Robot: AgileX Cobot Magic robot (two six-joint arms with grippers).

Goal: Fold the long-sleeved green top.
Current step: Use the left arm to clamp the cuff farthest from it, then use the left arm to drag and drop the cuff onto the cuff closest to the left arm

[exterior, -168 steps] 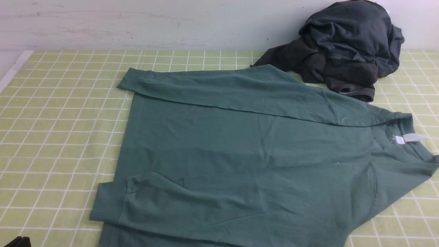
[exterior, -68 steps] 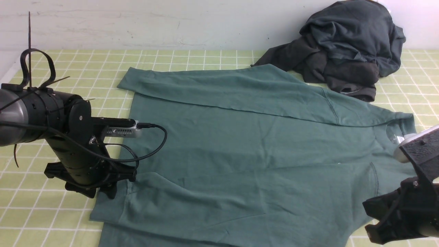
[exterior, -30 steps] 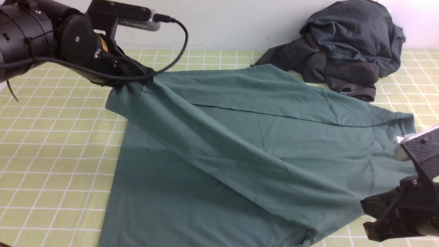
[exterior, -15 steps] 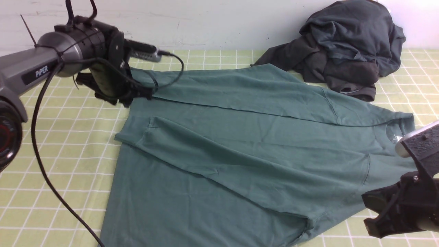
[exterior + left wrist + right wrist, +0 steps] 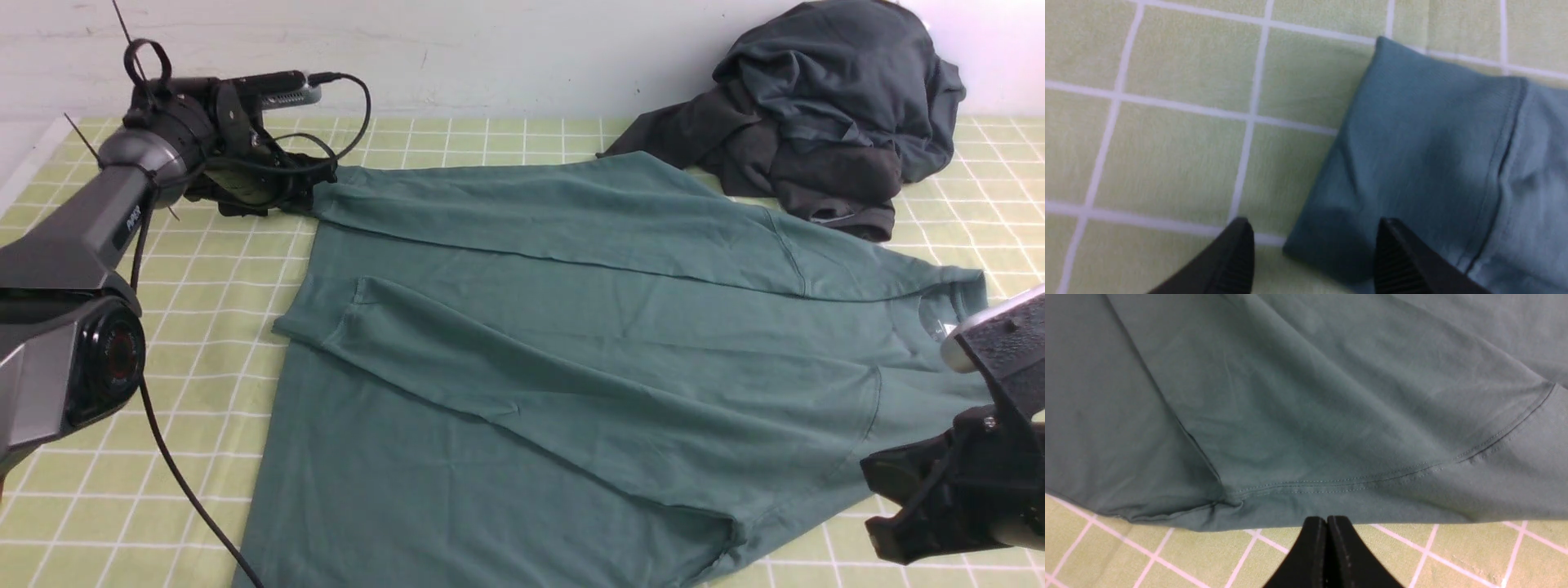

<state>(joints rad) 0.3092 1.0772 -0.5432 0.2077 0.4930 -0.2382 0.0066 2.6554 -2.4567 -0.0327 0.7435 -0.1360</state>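
Observation:
The green long-sleeved top (image 5: 588,343) lies flat on the checked tablecloth, neck label to the right. Its far sleeve is folded along the back edge. The near sleeve (image 5: 506,367) lies slantwise over the body, cuff at the left. My left gripper (image 5: 304,196) reaches to the far sleeve's cuff (image 5: 1412,134). In the left wrist view the left gripper (image 5: 1314,228) is open, with the cuff's corner between the fingers and not clamped. My right gripper (image 5: 1327,522) is shut and empty, just off the top's near edge by the armpit seam (image 5: 1331,484); in the front view the right gripper (image 5: 890,506) sits at the lower right.
A dark charcoal clothing heap (image 5: 816,106) sits at the back right against the wall, touching the top's far shoulder. The left arm's cable (image 5: 180,482) trails over the cloth at the left. The tablecloth (image 5: 122,269) ends at the far left edge.
My left gripper carried the near sleeve up and across the body, let it go there and opened. It then moved back to the far sleeve's cuff. The right arm has moved sideways.

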